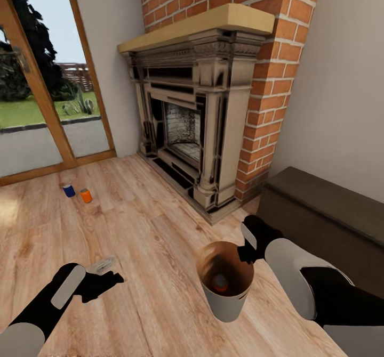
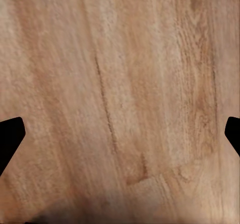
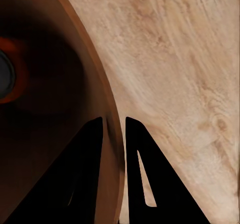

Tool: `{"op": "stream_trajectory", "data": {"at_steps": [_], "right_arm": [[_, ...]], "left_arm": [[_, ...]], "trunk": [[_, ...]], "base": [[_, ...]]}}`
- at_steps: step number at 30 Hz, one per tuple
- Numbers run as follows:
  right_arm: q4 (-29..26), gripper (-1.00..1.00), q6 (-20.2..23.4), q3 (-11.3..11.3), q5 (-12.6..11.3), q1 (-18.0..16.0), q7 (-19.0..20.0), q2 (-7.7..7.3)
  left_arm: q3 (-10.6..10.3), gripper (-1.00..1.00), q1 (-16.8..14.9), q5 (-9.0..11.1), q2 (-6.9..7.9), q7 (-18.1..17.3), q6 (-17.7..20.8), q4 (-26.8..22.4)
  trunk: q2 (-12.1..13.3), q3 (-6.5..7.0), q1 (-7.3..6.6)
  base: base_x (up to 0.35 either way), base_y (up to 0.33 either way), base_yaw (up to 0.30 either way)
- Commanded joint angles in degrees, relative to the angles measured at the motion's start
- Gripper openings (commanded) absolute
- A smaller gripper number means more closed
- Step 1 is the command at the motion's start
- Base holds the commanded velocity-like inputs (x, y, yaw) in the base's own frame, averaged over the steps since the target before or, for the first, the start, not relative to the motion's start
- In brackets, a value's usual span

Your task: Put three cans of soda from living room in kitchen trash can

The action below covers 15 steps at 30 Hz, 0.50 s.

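Two cans stood upright on the wood floor [image 1: 160, 250] near the glass door [image 1: 48, 80]: a blue can [image 1: 69, 190] and, just beside it toward the fireplace [image 1: 197, 122], an orange can [image 1: 86, 195]. A third can [image 1: 220, 283], orange with a pale top, already lay in the bottom of the bin [image 1: 226, 301].

The left pincer [image 1: 109, 279] hung low over bare floor, released, its fingers spread wide at either edge of the left wrist view and nothing between them. The two loose cans lay well ahead of it and a little to its left, toward the door. Their long axes were vertical, so a sideways grasp around the body looked the natural approach. The left arm was plainly the nearer and the free one.

The bin stood out in the room, in front of the dark bench [image 1: 325, 213]. The right pincer [image 3: 114, 129] was clenched on the bin's rim [image 3: 102, 98], one finger inside the brown wall and one outside. With that arm occupied holding the bin, the next pick probably fell to the left, and the base likely had to roll closer first, since both cans seemed beyond easy reach.
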Motion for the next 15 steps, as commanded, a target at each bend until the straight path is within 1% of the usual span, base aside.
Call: {"op": "stream_trajectory", "data": {"at_steps": [1, 7, 10, 11, 15], "right_arm": [[0.0, -1.0, 0.0, -0.3, -0.8, 0.0, 0.2, 0.01], [0.3, -1.0, 0.0, -0.3, -0.9, 0.1, 0.1, 0.03], [0.4, -1.0, 0.0, -0.3, -0.9, 0.1, 0.1, 0.07], [0.6, -1.0, 0.0, -0.3, -0.9, 0.2, 0.1, 0.08], [0.6, -1.0, 0.0, -0.4, -0.9, 0.2, 0.2, 0.0]], "left_arm": [[-0.1, 1.0, 0.0, 0.0, 0.0, 0.0, 0.0, 0.0], [-0.5, 1.0, 0.0, -0.1, -0.01, 0.0, 0.0, 0.0], [-1.6, 1.0, 0.0, -0.1, -0.01, 0.0, 0.0, 0.0], [-2.8, 1.0, 0.0, -0.1, -0.01, 0.1, -0.1, 0.0], [-4.1, 1.0, 0.0, -0.1, -0.07, 0.4, -0.2, 0.0]], "trunk": [[0.4, 0.15, -0.23], [2.8, 1.0, -1.55], [4.0, 1.42, -2.21], [4.4, 1.56, -2.43], [6.0, 2.15, -3.3]], "base": [[0.0, 0.0, 0.266], [0.0, 0.0, 0.266], [0.0, 0.0, 0.264], [0.0, 0.0, 0.264], [0.0, 0.0, 0.215]]}}
